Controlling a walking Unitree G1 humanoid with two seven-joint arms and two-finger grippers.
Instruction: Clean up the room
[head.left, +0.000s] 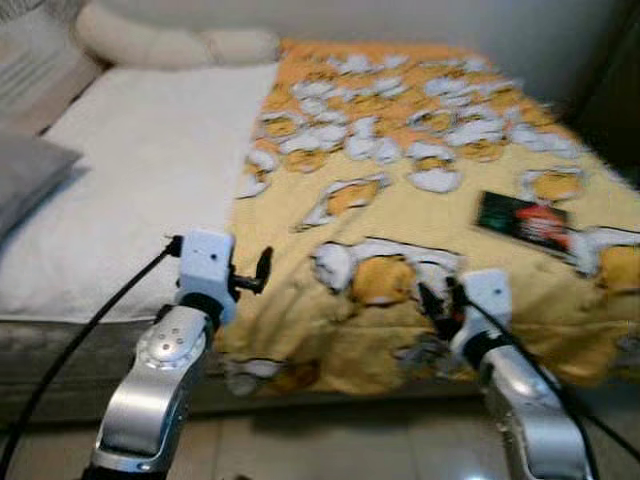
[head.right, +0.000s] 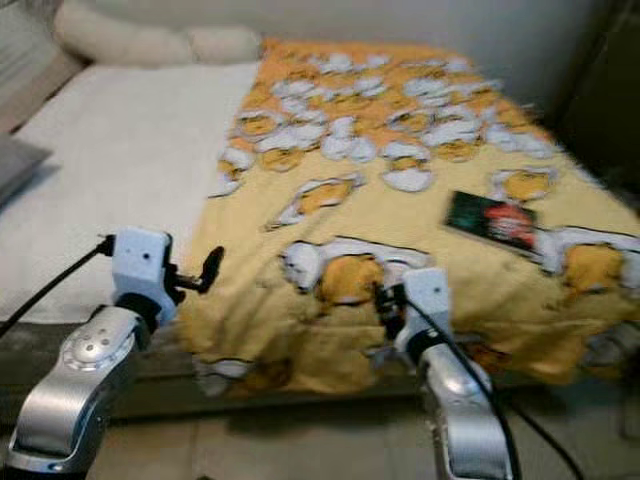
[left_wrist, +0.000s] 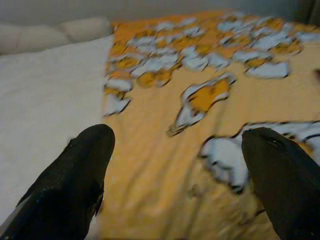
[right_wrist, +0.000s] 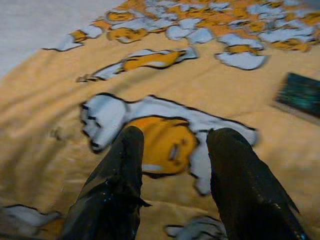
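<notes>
yellow blanket (head.left: 420, 230) long axis toward wall | dark packet (head.left: 523, 222) lies flat, crosswise

Bed ahead of me, blanket over its right half

The blanket (head.left: 420, 230) lies on the bed (head.left: 150, 180), its edge hanging over the near side. A flat packet (head.left: 523, 222) rests on the blanket to my right (well back from the edge). Pillows (head.left: 170, 45) sit at the far end, and a cushion (head.left: 25, 175) lies at the left.
</notes>
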